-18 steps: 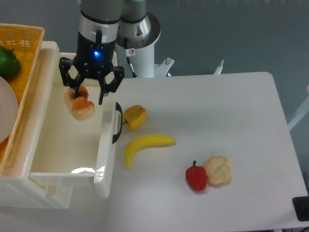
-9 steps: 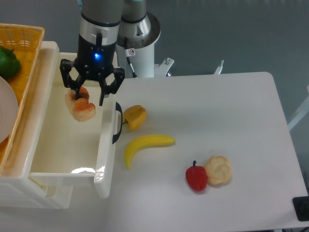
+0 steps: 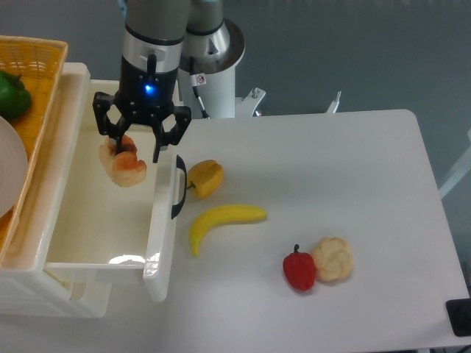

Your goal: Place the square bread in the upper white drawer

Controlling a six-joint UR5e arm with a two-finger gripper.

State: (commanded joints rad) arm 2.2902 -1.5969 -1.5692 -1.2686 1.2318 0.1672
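Note:
My gripper (image 3: 132, 151) hangs over the back part of the upper white drawer (image 3: 158, 243), which is pulled open and has a black curved handle (image 3: 179, 187) on its front panel. The fingers are spread wide, and the square bread (image 3: 125, 167), a pale tan chunk with an orange-brown crust, hangs on the left one above the drawer's inside. The bread's top is partly hidden by the fingers. The bread sits near the drawer's right wall, above the floor.
An orange woven basket (image 3: 40, 66) with a green pepper (image 3: 13, 94) stands on the left above the drawer. On the table lie a yellow pepper (image 3: 205, 178), a banana (image 3: 221, 220), a red pepper (image 3: 299, 269) and a round cream bun (image 3: 333, 259).
The gripper with the bread has shifted a few pixels to the right and slightly down over the drawer. Nothing else has moved.

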